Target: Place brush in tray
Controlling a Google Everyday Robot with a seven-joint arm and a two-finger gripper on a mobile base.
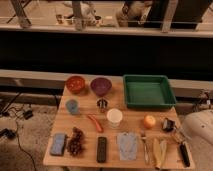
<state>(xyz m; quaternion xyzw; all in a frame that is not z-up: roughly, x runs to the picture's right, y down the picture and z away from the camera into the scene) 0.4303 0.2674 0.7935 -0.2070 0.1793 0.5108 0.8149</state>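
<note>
Arm (199, 128): white, bulky, enters from the right edge at mid-lower height and reaches left over the table's (85, 159) right margin.

Gripper (168, 124): dark, low over the tabletop in the lower right of the frame, just right of the orange fruit (149, 121) and below the tray's (148, 104) lower right corner. It is partly open and closing; whether it is holding anything cannot be told.

Brush (183, 152): lies flat at the table's lower right corner, right of the banana (159, 152). Its long axis runs nearly top to bottom, leaning slightly left at the top. The black handle points to the bottom edge and the upper end runs toward the gripper. Contact cannot be determined. The brush is outside the tray and well apart from it.
</note>
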